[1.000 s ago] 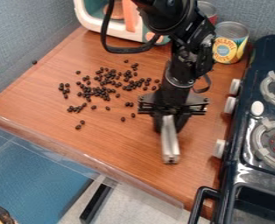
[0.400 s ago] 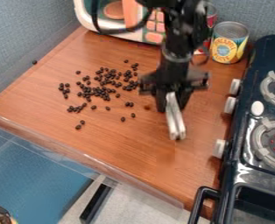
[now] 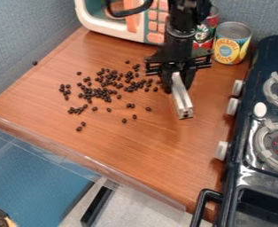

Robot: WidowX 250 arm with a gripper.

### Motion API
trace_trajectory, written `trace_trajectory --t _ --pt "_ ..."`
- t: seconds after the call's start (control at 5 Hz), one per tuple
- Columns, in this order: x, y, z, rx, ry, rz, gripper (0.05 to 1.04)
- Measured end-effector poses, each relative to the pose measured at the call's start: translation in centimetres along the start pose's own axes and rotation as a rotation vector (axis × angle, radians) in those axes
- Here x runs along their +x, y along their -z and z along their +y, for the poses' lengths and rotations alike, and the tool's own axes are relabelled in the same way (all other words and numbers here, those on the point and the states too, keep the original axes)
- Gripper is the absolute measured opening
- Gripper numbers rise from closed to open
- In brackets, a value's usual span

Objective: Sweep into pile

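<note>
One big wood-look counter [image 3: 123, 146] is spread out below and around the fingers, with a clear strip [image 3: 112, 175] along its front edge. Next biggest is the dark toy stove [image 3: 245, 119], off to the right of the fingers in the view, pale knobs on the side facing them and two burners on top. The white and teal toy microwave [image 3: 114, 31] is at the back, up and left from the fingers, orange handle and buttons and all.

The black arm [image 3: 179, 40] comes in from the top edge, right above the fingers, and the gripper [image 3: 186, 114] hangs down at a slant. Its black fingers hold a silvery bar. The fingertips are above the wood.

Two cans are behind the fingers: a yellow-labelled one [image 3: 230, 46] further right and a red-labelled one [image 3: 206, 33] partly hidden by the arm.

Smallest stuff: the dark beans [image 3: 109, 84], a loose scatter left of the fingers, thickest in the middle. A few sit near the gripper's body, one is a bit left of the bar's end, and a loner [image 3: 35, 63] is way out left by the wall.
</note>
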State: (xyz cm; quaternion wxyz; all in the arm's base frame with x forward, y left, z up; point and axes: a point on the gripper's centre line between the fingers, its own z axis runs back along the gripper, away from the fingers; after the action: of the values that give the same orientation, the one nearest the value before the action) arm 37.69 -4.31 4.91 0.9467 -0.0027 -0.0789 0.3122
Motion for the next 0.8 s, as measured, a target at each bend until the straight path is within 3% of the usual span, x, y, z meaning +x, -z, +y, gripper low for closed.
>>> trace_trajectory --t 0.8 --pt "4.0 2.7 -3.6 0.036 -0.060 0.009 0.382"
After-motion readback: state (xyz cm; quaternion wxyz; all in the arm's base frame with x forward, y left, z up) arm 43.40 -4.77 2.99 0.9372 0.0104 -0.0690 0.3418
